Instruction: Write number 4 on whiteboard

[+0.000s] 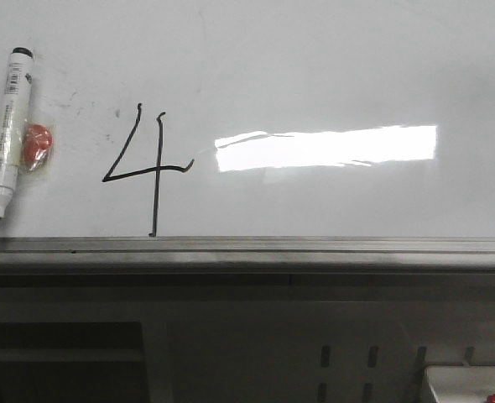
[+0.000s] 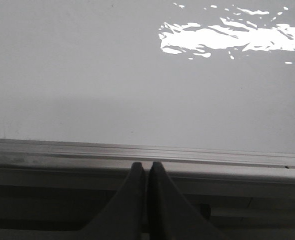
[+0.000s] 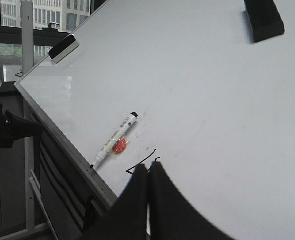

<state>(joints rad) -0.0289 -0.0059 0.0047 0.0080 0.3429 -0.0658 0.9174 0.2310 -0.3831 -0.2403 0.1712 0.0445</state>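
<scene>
I see the number 4 drawn on the whiteboard; both arms' fingers together, empty. Brushing it would smear wet ink.

One number 4, one marker, two erasers, one whiteboard

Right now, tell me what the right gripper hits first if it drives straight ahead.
Most likely the number 4 on the whiteboard: the shut right gripper points at that drawn figure, though depth is unclear.
</scene>
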